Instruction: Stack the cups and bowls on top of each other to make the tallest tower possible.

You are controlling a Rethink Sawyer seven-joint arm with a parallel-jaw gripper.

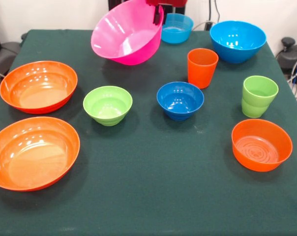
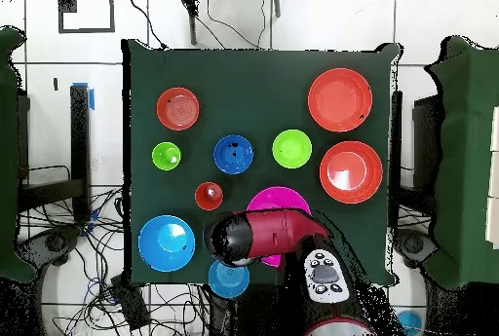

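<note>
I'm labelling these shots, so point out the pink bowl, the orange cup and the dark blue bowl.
pink bowl (image 1: 124, 37): front view, on its tilted inner wall.
orange cup (image 1: 201, 71): front view, on its outer side wall.
dark blue bowl (image 2: 233, 154): overhead view, on its inside bottom.

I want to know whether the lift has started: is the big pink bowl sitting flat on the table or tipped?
Tipped. In the front view the pink bowl hangs tilted, its opening facing the camera, with the gripper on its raised rim.
</note>
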